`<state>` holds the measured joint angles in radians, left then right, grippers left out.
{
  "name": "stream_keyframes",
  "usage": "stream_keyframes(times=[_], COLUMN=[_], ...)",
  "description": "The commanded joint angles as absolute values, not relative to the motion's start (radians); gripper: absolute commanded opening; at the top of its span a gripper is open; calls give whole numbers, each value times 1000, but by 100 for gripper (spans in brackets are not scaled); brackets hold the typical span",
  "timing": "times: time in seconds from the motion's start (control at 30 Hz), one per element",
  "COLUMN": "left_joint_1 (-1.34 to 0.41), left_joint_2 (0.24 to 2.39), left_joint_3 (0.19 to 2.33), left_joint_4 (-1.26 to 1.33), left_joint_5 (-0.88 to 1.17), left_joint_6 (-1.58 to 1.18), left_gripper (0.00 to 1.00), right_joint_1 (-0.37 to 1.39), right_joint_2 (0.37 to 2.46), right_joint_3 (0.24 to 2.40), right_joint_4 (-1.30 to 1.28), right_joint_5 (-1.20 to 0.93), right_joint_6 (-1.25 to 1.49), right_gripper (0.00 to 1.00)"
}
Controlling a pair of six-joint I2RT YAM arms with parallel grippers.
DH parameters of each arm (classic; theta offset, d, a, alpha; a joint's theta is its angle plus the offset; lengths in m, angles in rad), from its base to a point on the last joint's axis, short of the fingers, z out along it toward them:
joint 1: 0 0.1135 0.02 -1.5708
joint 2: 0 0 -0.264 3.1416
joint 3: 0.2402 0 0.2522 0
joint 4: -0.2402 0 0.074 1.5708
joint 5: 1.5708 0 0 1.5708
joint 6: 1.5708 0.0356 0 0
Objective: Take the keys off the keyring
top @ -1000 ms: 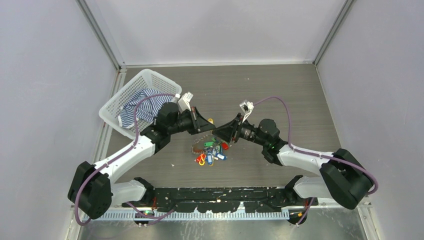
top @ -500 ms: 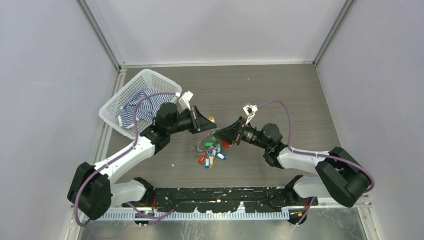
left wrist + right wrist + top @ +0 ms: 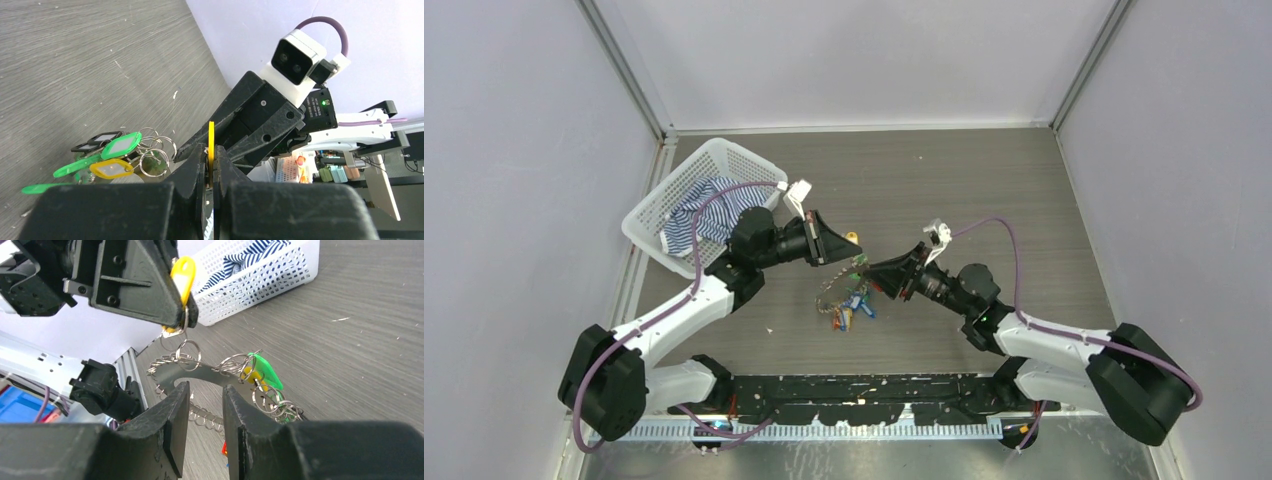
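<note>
My left gripper (image 3: pixel 844 248) is shut on a yellow key tag (image 3: pixel 852 238), seen edge-on between its jaws in the left wrist view (image 3: pixel 211 135). The flat metal keyring (image 3: pixel 200 374) hangs from that tag by small split rings and tilts down to the table (image 3: pixel 829 292). The other keys (image 3: pixel 852 304), with green (image 3: pixel 265 372), yellow, blue and red tags, trail from it. My right gripper (image 3: pixel 205 390) is open. Its tips are just in front of the keyring's band and grip nothing.
A white mesh basket (image 3: pixel 656 200) holding a blue striped cloth (image 3: pixel 709 212) stands at the back left, close behind my left arm. The basket also shows in the right wrist view (image 3: pixel 260 280). The two grippers face each other, tips close.
My left gripper has raised the yellow tag, so the ring now tilts up and the bunch has drawn together. My right arm has shifted only a little, its tips still at the ring.
</note>
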<state>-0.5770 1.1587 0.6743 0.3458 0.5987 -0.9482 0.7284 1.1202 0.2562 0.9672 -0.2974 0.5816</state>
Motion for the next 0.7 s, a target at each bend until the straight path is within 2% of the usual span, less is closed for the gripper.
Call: stream_keyframes(times=[0.0, 0.17, 0.33, 0.67], left_joint_1=[-584, -584, -589, -597], left_joint_2=[1156, 1167, 1173, 1181], left_joint_3=[691, 700, 705, 710], left_joint_4=[498, 502, 502, 502], left_joint_5=[646, 646, 640, 632], left_joint_6=[-967, -962, -960, -956], left_gripper=[1, 1, 1, 1], right_joint_1=[768, 840, 979, 1058], right_joint_2=[1032, 984, 978, 1028], right_joint_3=[284, 295, 329, 332], right_joint_4=[867, 773, 709, 838], right_joint_5=[-215, -119, 121, 307], right_joint_6=[446, 347, 186, 46], right_gripper=[36, 36, 36, 41])
